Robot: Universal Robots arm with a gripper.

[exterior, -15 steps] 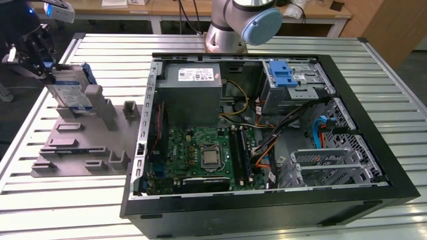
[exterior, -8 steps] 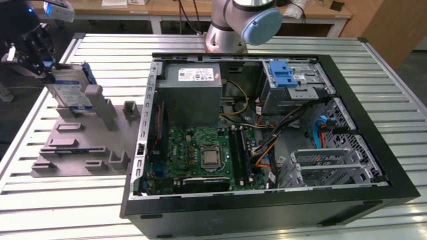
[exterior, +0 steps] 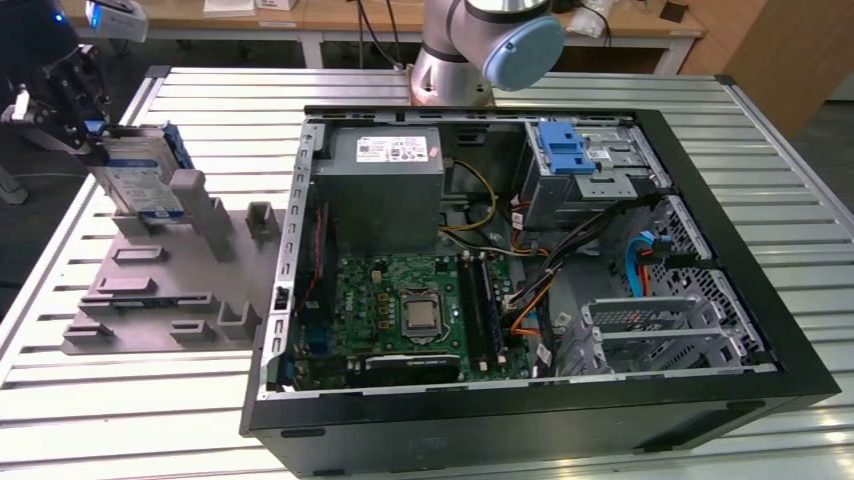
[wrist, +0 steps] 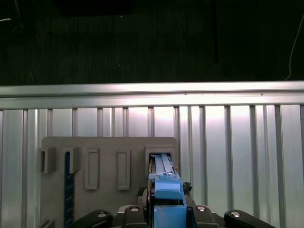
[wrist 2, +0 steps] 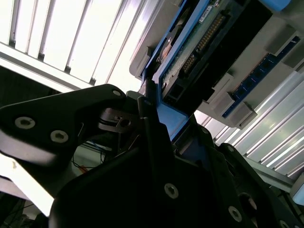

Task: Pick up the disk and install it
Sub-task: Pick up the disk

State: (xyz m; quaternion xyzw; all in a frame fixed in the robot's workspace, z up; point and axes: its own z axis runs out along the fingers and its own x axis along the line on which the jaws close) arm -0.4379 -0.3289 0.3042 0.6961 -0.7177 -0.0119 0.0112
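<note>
The disk stands on edge in a slot of the grey fixture plate at the exterior view's left, silver with a white-and-blue label and a blue carrier frame. My gripper reaches it from the far left and is shut on its upper edge. In the first wrist view the blue carrier of the disk sits between the fingers of the gripper, its far end in the fixture slot. The second wrist view shows a thin black finger pressed against the carrier edge of the disk.
An open black computer case lies at the exterior view's right, with a grey power supply, a green motherboard and a drive cage with a blue latch. The arm's base stands behind it. Other fixture slots flank the disk.
</note>
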